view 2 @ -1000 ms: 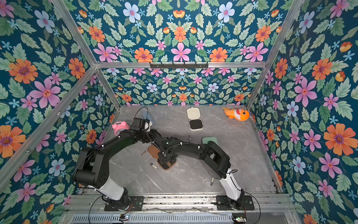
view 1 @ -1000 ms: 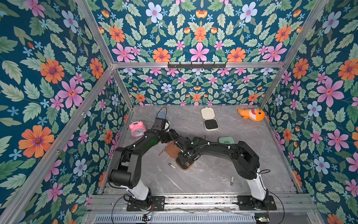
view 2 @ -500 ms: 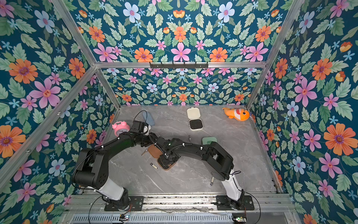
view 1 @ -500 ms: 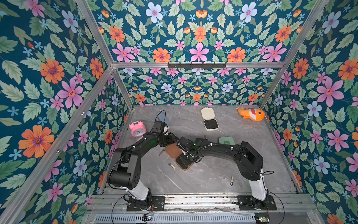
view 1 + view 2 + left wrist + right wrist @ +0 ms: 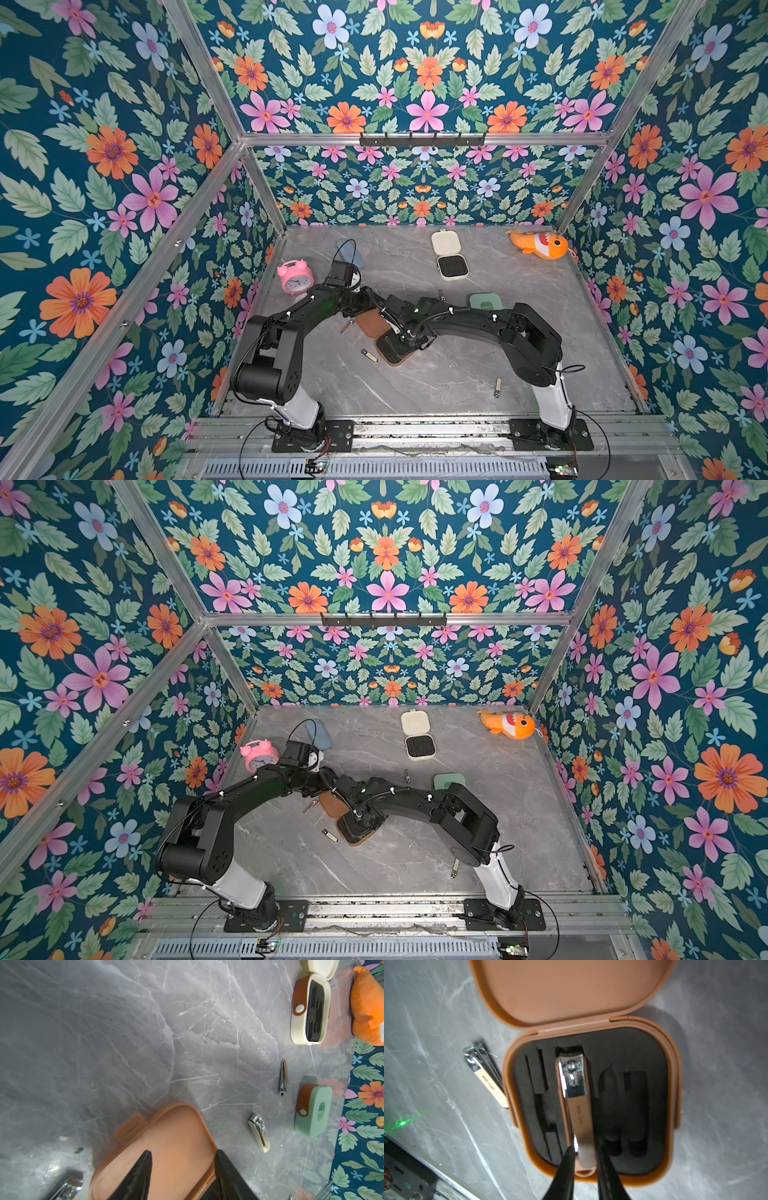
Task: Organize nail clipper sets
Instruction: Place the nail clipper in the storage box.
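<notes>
Jaws of the right gripper (image 5: pixel 584 1147) stood narrow, pinched on the tail end of the silver clipper (image 5: pixel 577 1093); those of the left gripper (image 5: pixel 184 1152) stood partly apart, above the open lid (image 5: pixel 176 1132) of the brown case (image 5: pixel 673 1088), holding nothing. Both arms reached inward and met over the middle of the grey marble table (image 5: pixel 436 386); in both top views they covered part of the brown case, which lay open near the table's centre. An orange fish plush (image 5: pixel 538 245) lay in the far right corner; a pink alarm clock (image 5: pixel 295 277) stood by the left wall; a blue pouch (image 5: pixel 353 255) lay just behind it. Near the back wall the cream case (image 5: pixel 445 243) lay open, black insert facing up; the mint green case (image 5: pixel 484 300) lay shut, just beyond the right forearm. Inside the brown case the silver clipper sat in the middle slot of the black foam insert (image 5: pixel 633 1095), head toward the hinge. On the table, a beige clipper (image 5: pixel 490 1084) lay just beside the brown base; a cream-handled clipper (image 5: pixel 259 1135) lay near the mint green case; a dark slim clipper (image 5: pixel 441 296) lay between the cream and mint green cases; a stray clipper (image 5: pixel 497 387) lay near the right arm's base; whether the silver clipper's tail was lifted off the foam, I could not tell.
</notes>
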You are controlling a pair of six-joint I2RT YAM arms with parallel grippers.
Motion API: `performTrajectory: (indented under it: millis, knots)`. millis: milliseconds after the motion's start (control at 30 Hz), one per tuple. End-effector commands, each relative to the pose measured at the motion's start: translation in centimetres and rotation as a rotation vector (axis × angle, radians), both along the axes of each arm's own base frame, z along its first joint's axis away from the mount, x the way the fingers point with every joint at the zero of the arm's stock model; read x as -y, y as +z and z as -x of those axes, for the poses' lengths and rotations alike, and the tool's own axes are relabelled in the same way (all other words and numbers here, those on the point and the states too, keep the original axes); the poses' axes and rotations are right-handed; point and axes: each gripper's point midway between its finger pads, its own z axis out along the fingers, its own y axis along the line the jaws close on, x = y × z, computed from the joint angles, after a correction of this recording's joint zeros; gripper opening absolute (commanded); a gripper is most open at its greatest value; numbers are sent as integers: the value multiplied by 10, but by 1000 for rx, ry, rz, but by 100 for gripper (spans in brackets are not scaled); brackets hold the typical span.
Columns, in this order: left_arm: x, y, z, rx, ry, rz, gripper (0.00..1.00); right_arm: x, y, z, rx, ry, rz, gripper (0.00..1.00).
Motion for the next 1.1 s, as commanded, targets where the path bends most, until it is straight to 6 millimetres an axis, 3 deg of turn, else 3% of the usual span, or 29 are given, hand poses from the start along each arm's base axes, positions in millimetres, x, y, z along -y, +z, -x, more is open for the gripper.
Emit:
performTrajectory:
  millis: [0,567,867,1067]
  knots:
    - [1,0,0,7,-12,3,52,5,-8,3,-15,2,29,18]
    - [-3,-2,2,2,-4,-5,52,22,-32,9,-14,-9,167,14]
    - [-27,4,5,9,58,34,53,44,-62,24,-42,-62,272,14]
    - [-44,13,7,22,89,36,53,53,-71,28,-43,-91,360,13]
